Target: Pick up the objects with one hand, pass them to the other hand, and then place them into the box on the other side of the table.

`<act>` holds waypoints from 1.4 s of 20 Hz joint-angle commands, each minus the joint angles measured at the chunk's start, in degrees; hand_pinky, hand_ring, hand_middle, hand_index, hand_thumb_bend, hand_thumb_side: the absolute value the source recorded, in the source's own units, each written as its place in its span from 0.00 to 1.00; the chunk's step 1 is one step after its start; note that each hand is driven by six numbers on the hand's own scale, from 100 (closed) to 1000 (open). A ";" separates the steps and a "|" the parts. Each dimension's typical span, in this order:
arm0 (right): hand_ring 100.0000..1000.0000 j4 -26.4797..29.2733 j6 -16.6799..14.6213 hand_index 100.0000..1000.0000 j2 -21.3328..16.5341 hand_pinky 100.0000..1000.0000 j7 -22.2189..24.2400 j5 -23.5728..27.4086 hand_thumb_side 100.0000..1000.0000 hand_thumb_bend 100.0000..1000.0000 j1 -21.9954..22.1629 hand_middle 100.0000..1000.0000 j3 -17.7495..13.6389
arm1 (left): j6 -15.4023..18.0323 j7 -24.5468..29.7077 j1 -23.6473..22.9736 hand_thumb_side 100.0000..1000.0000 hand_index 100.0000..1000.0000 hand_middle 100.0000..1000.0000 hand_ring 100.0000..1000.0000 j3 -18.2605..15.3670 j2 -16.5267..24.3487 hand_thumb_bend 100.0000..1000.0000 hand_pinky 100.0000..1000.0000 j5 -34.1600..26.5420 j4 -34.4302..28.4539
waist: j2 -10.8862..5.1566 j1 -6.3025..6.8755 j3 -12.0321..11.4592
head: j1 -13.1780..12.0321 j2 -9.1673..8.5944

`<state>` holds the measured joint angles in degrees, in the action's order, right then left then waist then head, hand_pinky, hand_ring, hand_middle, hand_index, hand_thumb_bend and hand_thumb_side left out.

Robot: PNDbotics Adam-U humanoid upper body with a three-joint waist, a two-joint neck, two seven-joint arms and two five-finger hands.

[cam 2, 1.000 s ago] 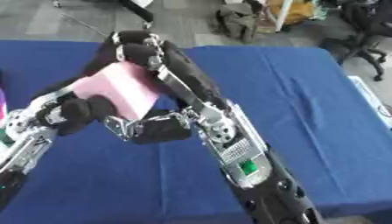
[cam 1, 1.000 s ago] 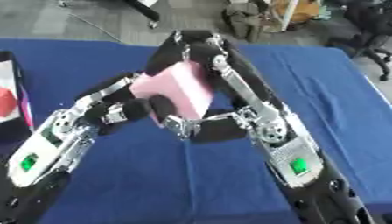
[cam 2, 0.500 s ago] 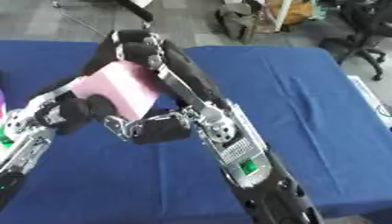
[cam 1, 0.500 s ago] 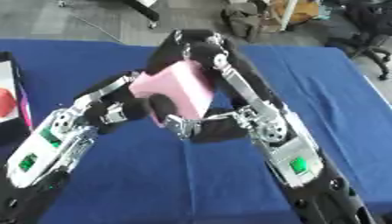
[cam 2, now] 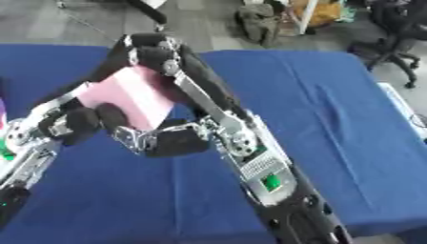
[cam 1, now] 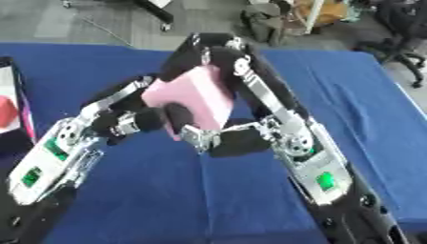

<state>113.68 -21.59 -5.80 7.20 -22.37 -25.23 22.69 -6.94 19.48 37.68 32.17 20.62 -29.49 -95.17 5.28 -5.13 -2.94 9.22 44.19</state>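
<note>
Blue cloth table [cam 1: 350,95] at frame centre: both hands' fingers curl around a pink rectangular foam-like block [cam 1: 190,99], left hand [cam 1: 154,119], right hand [cam 1: 218,50]. It looks light, squashy; best held across its flat faces.

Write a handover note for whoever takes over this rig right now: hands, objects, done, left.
Left hand: curled against the lower left side of the pink rectangular foam block, held above the blue tablecloth.
Right hand: over the block's top edge; its fingers are curled nearly shut.
Box: at the table's left edge, dark-rimmed, with a red object inside.
Done: block lifted, both hands on it mid-pass.
Left: complete the handover to one hand, carry the block to the box, place it inside.
</note>
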 commanded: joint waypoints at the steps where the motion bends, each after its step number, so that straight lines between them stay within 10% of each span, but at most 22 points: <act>1: 0.27 0.91 -0.29 0.24 -0.23 0.18 0.30 0.04 0.00 0.00 -0.60 0.14 1.42 | -0.32 -0.25 1.02 0.50 0.64 0.53 0.68 -0.65 -0.67 0.65 0.67 -0.55 -0.84 | -0.82 0.24 -0.01 | 0.07 -0.07; 28: 0.27 0.91 -0.64 0.24 -0.24 0.17 0.11 -0.40 0.00 0.00 -0.36 0.14 1.38 | -1.08 -0.43 0.95 0.50 0.65 0.54 0.69 -0.58 -0.80 0.65 0.67 -1.54 -1.21 | -0.85 0.27 -0.17 | -0.62 -0.56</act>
<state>113.68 -21.92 -5.80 6.85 -22.44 -25.12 22.68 -7.61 19.58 37.47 32.18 20.18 -30.78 -95.28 5.27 -5.13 -3.13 8.65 44.16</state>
